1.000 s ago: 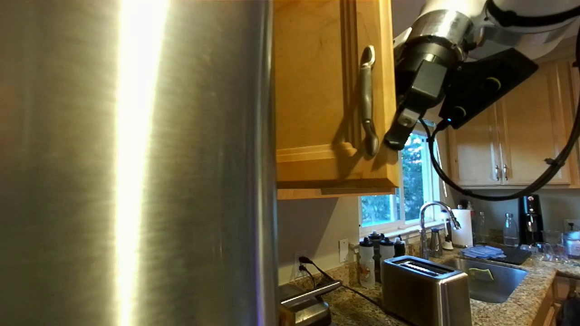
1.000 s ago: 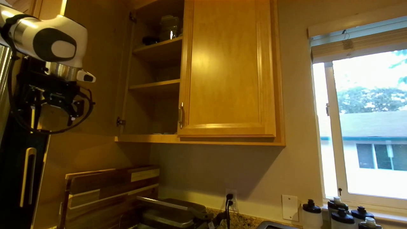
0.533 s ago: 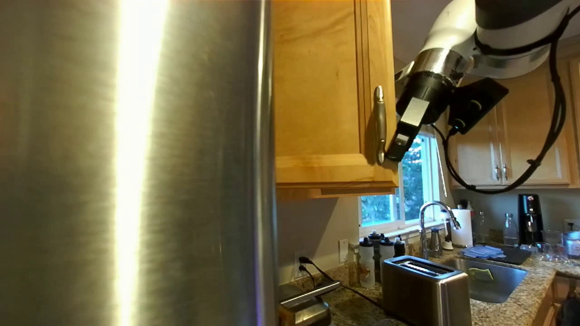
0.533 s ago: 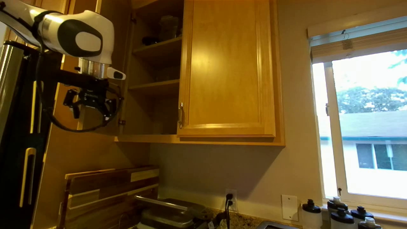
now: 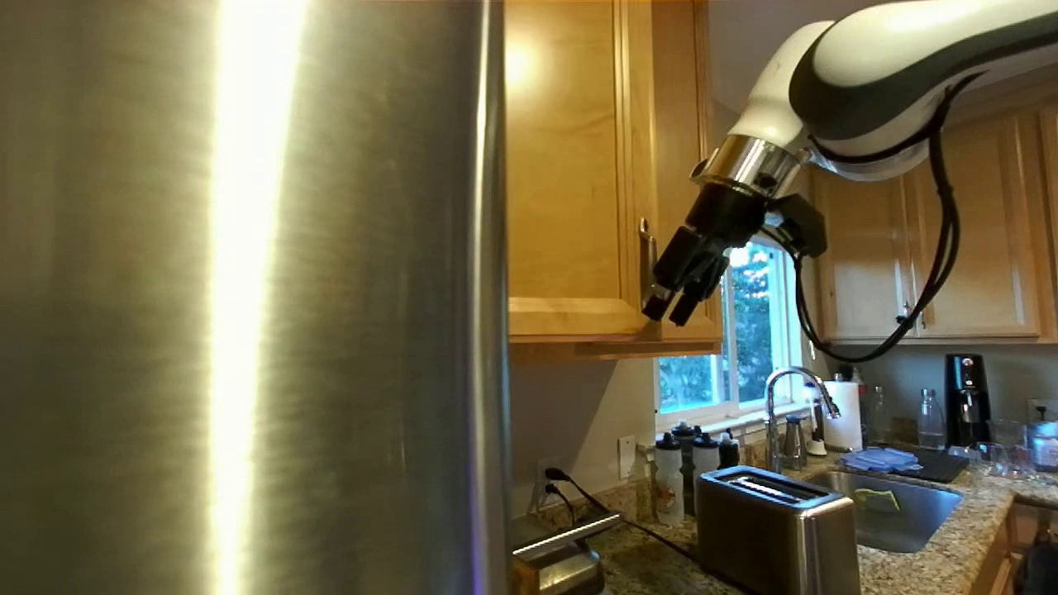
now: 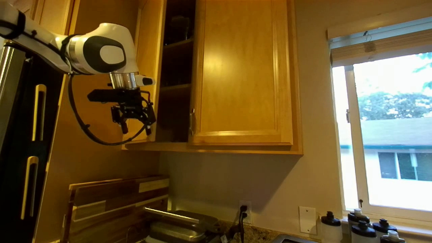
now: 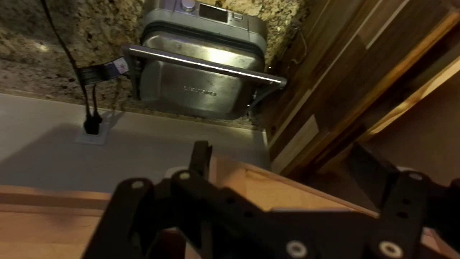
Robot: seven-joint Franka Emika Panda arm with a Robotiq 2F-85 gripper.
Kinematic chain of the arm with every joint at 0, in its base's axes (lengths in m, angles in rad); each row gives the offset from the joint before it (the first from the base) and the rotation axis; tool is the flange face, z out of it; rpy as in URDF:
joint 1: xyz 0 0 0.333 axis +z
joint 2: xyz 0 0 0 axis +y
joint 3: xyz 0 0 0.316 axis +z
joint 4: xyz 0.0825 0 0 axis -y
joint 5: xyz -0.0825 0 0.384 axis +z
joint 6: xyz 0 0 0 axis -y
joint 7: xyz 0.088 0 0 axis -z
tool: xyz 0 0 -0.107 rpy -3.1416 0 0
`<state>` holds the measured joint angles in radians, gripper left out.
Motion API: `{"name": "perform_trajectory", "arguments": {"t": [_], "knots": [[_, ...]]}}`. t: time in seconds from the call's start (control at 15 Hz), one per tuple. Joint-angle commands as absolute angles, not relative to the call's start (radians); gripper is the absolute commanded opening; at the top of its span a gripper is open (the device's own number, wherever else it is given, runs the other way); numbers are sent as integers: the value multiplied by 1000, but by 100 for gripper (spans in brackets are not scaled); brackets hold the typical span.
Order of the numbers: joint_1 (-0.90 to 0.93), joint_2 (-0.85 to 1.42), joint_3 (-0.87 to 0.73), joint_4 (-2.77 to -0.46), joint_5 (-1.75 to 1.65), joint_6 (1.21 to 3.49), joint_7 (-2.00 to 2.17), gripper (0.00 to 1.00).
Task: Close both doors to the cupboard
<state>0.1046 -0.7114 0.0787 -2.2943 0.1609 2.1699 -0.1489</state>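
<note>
The cupboard [image 6: 236, 149] is honey wood, with dark shelves [image 6: 177, 87] showing through a gap. Its right-hand door [image 6: 239, 74] lies flush over its side in an exterior view. The left-hand door [image 6: 145, 47] stands partly open, its outer face and slim handle [image 5: 647, 248] showing in an exterior view [image 5: 566, 165]. My gripper [image 6: 136, 129] is open and empty, at the lower free edge of the left-hand door. In the wrist view the spread fingers [image 7: 282, 158] straddle the view of that door [image 7: 273, 187], one finger beside its free edge. Contact is hard to tell.
A big steel fridge [image 5: 355, 289] stands beside the cupboard. Below are a contact grill [image 7: 201, 86] with a raised handle, cutting boards [image 6: 118, 206], a toaster [image 5: 777, 529] and several bottles [image 6: 330, 226]. A window [image 6: 388, 135] is to the right. A cable loops from my arm.
The left-hand door has swung inward towards the cupboard, narrowing the opening. My gripper has moved along with it and turned.
</note>
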Motion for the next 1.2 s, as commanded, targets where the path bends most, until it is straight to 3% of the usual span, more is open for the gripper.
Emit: {"name": "perform_trajectory", "arguments": {"t": [0.0, 0.27, 1.13], "knots": [[18, -712, 167, -2292, 17, 2192, 29, 100], [7, -719, 218, -2288, -75, 2101, 143, 100], [148, -631, 104, -2278, 167, 1760, 18, 100]]}}
